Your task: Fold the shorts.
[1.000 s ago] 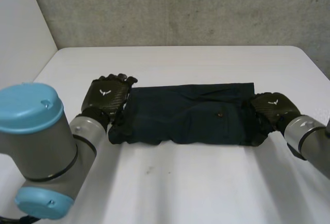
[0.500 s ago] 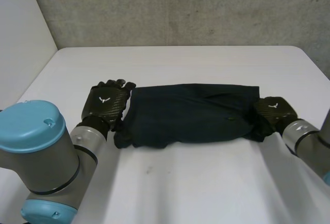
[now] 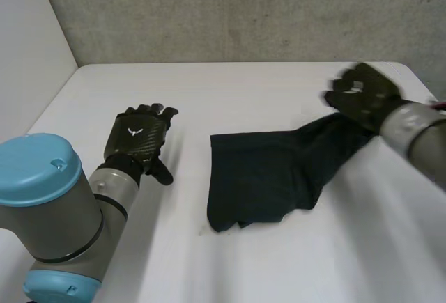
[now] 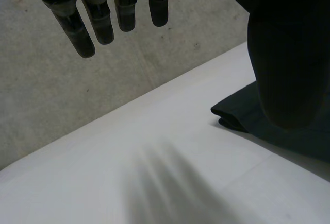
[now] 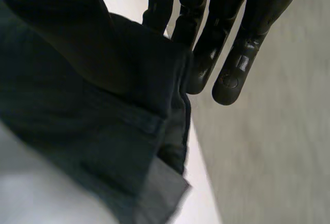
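Near the table's (image 3: 244, 83) far edge the right hand (image 3: 364, 95) pinches one end of the dark shorts (image 3: 258, 177) aloft, seemingly to fold it over, while the left hand (image 3: 139, 139) hangs straight-fingered.

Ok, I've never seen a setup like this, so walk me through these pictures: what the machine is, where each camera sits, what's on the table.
It is a robot with two arms, each ending in a black hand. One picture looks down from a camera behind the arms; the other two come from cameras on the wrists, looking along each palm. On the white table lie dark shorts. The right hand is raised and pinches one end of them, so that end is lifted off the table. The left hand is open, beside the shorts, apart from them, holding nothing.
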Tool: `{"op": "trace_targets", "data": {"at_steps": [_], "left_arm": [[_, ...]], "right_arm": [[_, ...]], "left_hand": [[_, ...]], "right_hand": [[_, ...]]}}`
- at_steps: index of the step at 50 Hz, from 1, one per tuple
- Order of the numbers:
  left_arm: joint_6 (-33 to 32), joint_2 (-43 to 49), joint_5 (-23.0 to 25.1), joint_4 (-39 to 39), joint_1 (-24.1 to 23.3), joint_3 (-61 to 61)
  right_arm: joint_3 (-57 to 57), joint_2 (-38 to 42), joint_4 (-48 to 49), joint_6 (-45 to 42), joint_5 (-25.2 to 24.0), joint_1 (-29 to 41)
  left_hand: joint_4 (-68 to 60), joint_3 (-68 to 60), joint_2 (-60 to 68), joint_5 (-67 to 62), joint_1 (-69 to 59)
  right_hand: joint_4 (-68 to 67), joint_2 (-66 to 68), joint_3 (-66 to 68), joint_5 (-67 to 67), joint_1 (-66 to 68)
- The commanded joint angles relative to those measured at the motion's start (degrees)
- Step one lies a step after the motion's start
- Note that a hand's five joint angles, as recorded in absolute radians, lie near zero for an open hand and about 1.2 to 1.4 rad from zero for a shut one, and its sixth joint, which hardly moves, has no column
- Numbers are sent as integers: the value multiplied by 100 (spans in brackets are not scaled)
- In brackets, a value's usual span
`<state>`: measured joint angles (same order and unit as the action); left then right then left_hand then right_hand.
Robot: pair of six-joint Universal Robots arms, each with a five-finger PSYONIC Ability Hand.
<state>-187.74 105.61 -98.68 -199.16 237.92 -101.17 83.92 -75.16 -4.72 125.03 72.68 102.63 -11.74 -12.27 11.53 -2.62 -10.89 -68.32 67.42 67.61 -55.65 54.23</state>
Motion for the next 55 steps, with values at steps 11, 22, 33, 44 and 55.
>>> {"op": "trace_targets", "data": {"at_steps": [11,22,33,44,55], "left_arm": [[-9,-515,-160,-9,272,298],[-9,-156,-81,61,229,1519],[70,1503,147,1097,-746,2943],[334,2754,-125,1739,-967,3358],[-79,2816,-573,2707,-1002,3086]], "right_arm": [[-526,1303,-882,-894,-888,2683],[-1299,336,-407,3710,-774,1743],[-2239,1494,-978,4478,-71,1373],[-2522,2849,-1260,4214,211,1347],[-2100,2929,-1040,4179,62,1285]], "left_hand": [[135,189,-114,224,51],[85,139,-64,174,0],[-33,21,54,56,-117],[-150,-97,172,-62,-235],[-134,-80,155,-45,-218]], "right_hand": [[5814,-5724,-5742,5546,-4405],[5832,-5742,-5761,5565,-4423],[5832,-5742,-5761,5565,-4423],[5832,-5742,-5761,5565,-4423],[5832,-5742,-5761,5565,-4423]]}}
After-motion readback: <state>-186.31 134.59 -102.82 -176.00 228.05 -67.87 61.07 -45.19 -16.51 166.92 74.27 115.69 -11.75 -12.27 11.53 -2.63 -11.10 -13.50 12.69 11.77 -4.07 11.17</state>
